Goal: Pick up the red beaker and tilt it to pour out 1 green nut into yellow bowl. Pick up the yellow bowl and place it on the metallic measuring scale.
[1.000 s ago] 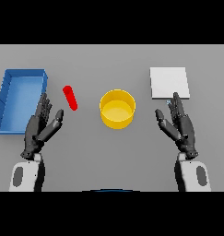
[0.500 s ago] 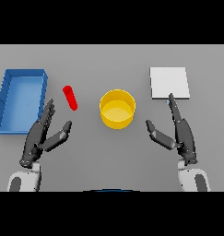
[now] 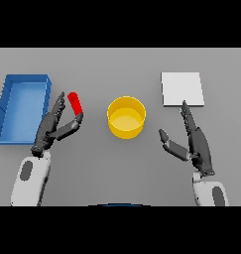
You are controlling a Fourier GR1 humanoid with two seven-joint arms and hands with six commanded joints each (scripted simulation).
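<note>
Item 1: blue tray [image 3: 8,110], rectangular, open-topped, with raised walls and a matching blue floor. It sits at the far left of my view, long side running away from me, nothing visible inside. Item 2: grey table [image 3: 117,168], plain and matte, the surface under my tray.

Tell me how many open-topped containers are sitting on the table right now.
2: the blue bin at the far left, and the yellow bowl near the centre. The red beaker lies between them, too small to judge its opening.
</note>
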